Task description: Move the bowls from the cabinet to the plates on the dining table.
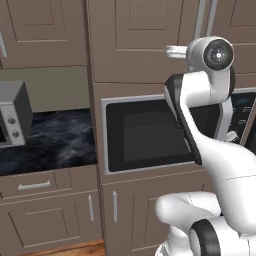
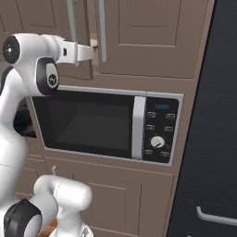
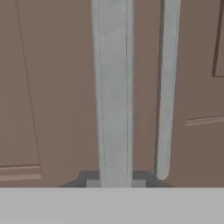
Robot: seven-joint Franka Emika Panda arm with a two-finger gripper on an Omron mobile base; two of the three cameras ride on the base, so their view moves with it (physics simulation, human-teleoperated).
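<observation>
Jaws pinch the long grey bar handle (image 3: 113, 92) of the cabinet (image 3: 52, 87), the two dark finger tips (image 3: 89, 178) sitting tight against either side of it at its lower end. Seen from the hand, the bar is a flat, pale, matte strip running straight up the brown wooden door, with a second like bar (image 3: 168, 83) just beside it on the neighbouring door. From the right base view the gripper (image 2: 92, 50) reaches level into the handle (image 2: 71, 21), above a built-in black oven (image 2: 92, 122) with a silver frame and a dial panel. Further left, a black white-veined marble worktop (image 1: 55, 137) carries a grey microwave (image 1: 12, 115).
</observation>
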